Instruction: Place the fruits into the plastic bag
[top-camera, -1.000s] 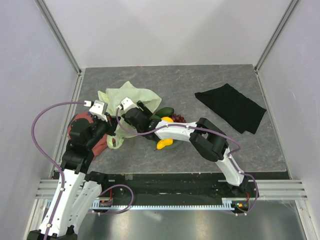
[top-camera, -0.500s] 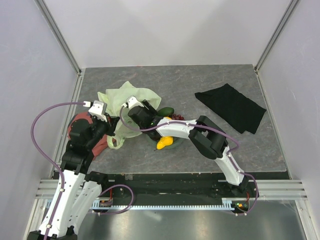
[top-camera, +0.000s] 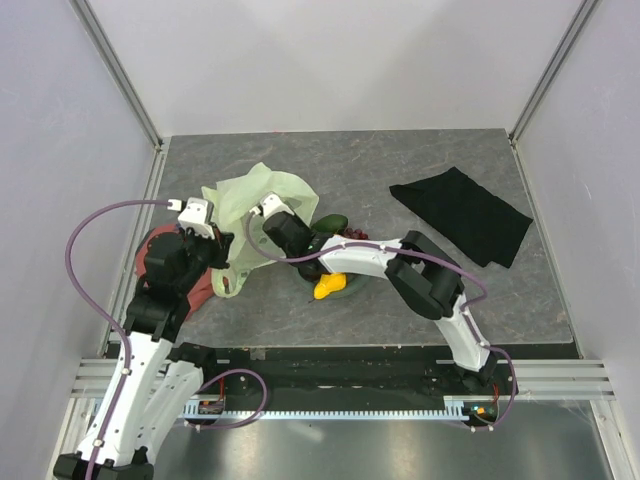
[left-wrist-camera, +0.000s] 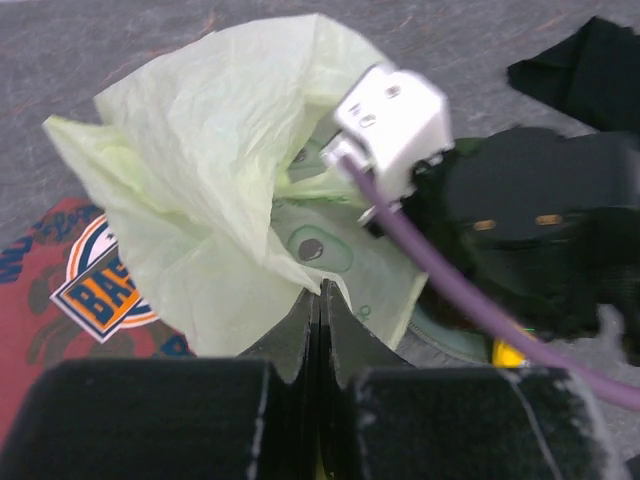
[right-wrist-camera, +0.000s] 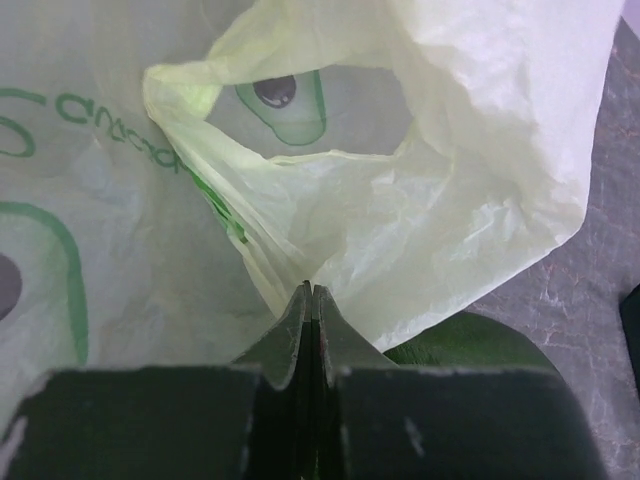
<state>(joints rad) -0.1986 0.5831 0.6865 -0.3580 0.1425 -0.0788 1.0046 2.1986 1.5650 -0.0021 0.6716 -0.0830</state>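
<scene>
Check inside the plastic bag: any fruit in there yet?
None shows through the mouth of the plastic bag, only green print on its inner wall. Crumpled folds hide the bottom. The yellow fruit and dark green fruit lie outside it.

The right arm (top-camera: 370, 258) covers most of the fruits (top-camera: 326, 288) and plate (top-camera: 352, 286).

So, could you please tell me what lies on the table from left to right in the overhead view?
Red printed T-shirt → pale green crinkly plastic bag → dark green oval fruit → black folded cloth.
</scene>
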